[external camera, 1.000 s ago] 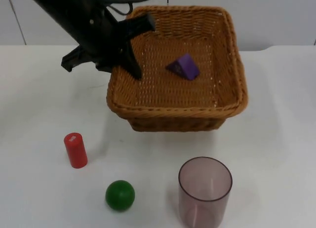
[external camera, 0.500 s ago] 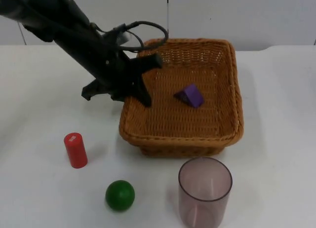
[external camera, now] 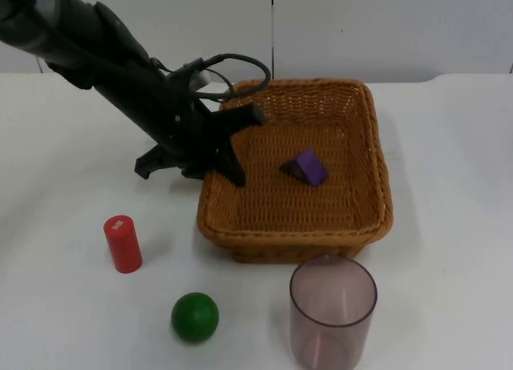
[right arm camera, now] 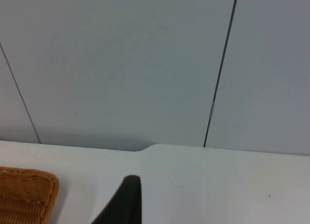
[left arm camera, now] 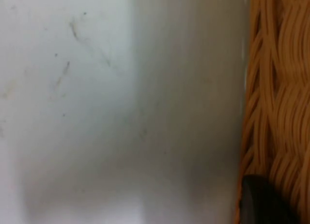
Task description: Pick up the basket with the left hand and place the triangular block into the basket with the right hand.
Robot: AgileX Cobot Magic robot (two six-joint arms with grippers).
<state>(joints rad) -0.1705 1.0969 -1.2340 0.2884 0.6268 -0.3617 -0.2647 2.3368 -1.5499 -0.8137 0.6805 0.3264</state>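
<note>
You have the left gripper (external camera: 216, 150) clamped on the left rim of the wicker basket (external camera: 369, 186), one finger inside the wall and the other outside it, with the arm slanting down to it from beyond the basket's far left corner. In the left wrist view, the woven wall (left arm camera: 276, 88) runs right beside the black fingertip (left arm camera: 261, 202), with the white table (left arm camera: 121, 112) next to it. The purple triangular block (external camera: 305, 166) lies on the basket floor, slightly right of the basket's centre and apart from every wall. Near the basket's front edge stands a translucent tinted cup (external camera: 332, 310); a green ball (external camera: 195, 316) sits to the basket's front left, and a red cylinder (external camera: 122, 243) stands upright left of the basket's front corner. Your right arm waits: its right gripper's fingertip (right arm camera: 127, 200) points past a basket corner (right arm camera: 26, 195) toward the grey partition wall (right arm camera: 145, 64), and you cannot tell how far its fingers are parted.
</note>
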